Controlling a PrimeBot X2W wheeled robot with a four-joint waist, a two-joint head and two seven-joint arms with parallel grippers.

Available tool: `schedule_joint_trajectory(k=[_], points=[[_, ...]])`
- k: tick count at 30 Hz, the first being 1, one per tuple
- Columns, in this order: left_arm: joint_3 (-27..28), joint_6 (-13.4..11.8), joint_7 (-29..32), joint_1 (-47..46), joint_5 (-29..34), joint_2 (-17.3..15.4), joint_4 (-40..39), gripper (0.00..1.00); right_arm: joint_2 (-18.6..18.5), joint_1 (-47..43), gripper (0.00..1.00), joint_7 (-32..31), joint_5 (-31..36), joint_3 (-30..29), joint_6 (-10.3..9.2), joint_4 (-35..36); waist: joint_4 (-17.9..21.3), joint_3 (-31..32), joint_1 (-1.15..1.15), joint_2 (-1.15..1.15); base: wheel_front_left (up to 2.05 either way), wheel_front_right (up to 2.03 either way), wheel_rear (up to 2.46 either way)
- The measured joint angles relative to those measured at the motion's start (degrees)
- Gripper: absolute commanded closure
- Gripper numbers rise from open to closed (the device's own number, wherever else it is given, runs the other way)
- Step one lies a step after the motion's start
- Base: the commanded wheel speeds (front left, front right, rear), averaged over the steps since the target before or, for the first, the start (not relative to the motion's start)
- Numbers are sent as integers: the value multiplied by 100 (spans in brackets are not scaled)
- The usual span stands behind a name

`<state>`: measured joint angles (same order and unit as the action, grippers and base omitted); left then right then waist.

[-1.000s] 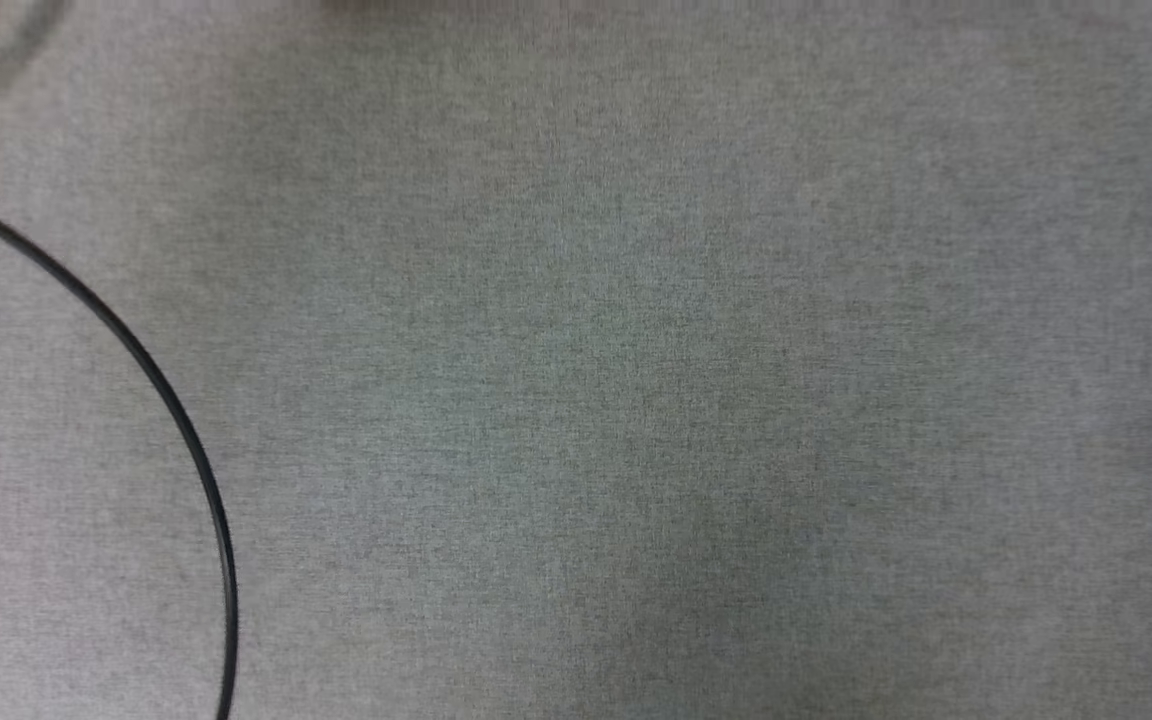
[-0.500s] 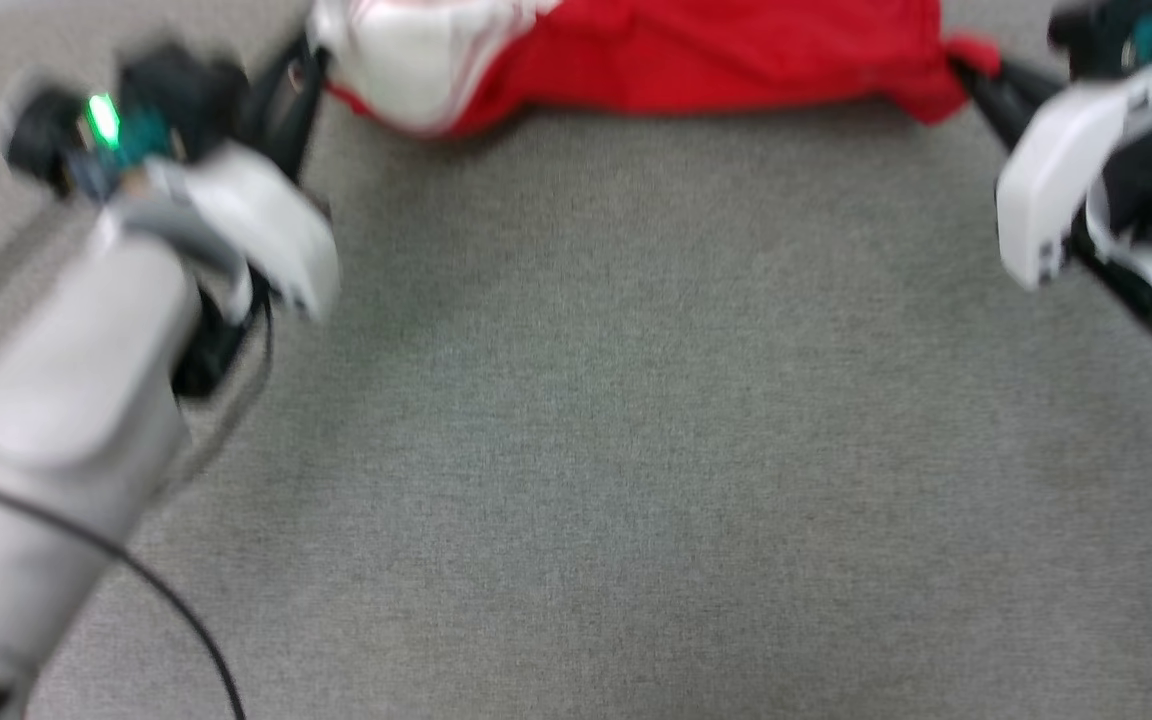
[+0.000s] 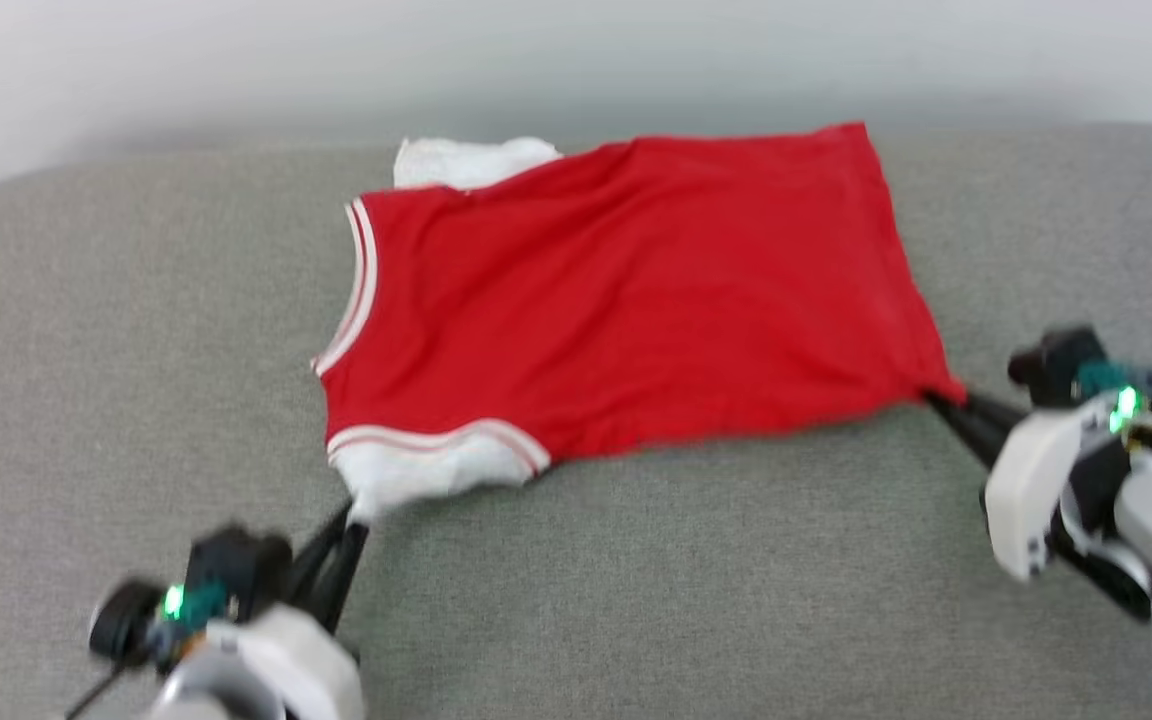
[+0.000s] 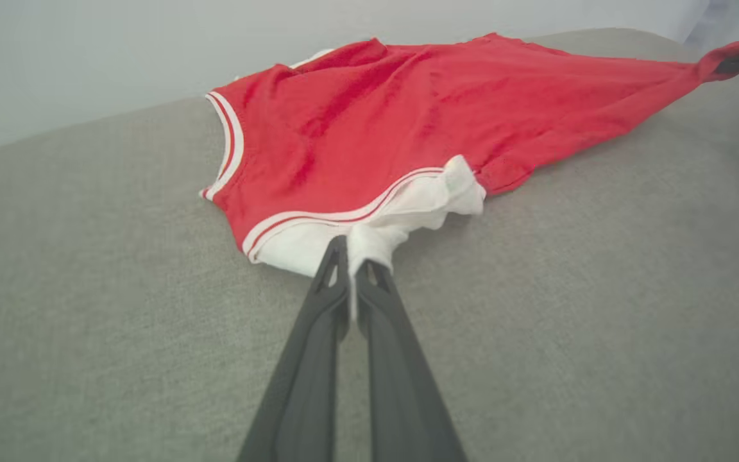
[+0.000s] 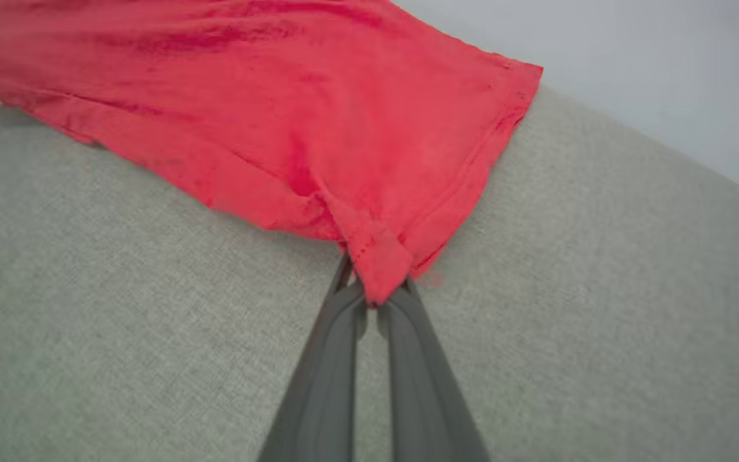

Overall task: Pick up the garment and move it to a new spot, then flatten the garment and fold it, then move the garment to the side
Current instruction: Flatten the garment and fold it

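Head view: left gripper (image 3: 351,535) clamps the red jersey (image 3: 626,300) at its sleeve (image 3: 416,475), right gripper (image 3: 936,400) at its hem (image 3: 916,375). Even outward tension should flatten it.

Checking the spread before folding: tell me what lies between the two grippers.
The garment spans it, left gripper pinching a white sleeve, right gripper a red hem corner; head view.

Our head camera has swung up from the bare grey surface (image 3: 636,600) it showed a second ago. The garment (image 3: 636,300), a red strip at the frame's top half a second back, now spreads whole between our left gripper (image 3: 354,525) and right gripper (image 3: 936,400).
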<state>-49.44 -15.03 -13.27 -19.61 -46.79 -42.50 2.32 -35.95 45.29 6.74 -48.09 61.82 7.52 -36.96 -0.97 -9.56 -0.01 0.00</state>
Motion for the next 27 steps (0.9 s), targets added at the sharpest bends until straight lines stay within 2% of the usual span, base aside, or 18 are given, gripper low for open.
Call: schedule_joint_trajectory(k=[4, 8, 11, 21, 27], points=[[-25, -363, -5, 827, -254, -219, -514, 100, -234, -549, 100, 59, 22, 60, -1, 222, 28, 227, 0, 0, 0, 0, 0], [-36, -625, -54, 1473, -466, -259, -833, 100, -454, -1126, 100, 30, 0, 24, 0, 523, 34, 405, 0, 0, 0, 0, 0], [-87, -732, -76, 1808, -546, -236, -955, 100, -633, -1620, 100, 9, -37, -84, -1, 816, 11, 532, 0, 0, 0, 0, 0], [-170, -839, -116, 2710, -904, -123, -881, 100, -1089, -3273, 100, -363, 129, -906, 0, 1749, 23, 964, 0, 0, 0, 0, 0], [-189, -809, -136, 2827, -900, -121, -848, 100, -981, -3840, 100, -666, 391, -1681, -1, 2083, 21, 1002, 0, 0, 0, 0, 0]])
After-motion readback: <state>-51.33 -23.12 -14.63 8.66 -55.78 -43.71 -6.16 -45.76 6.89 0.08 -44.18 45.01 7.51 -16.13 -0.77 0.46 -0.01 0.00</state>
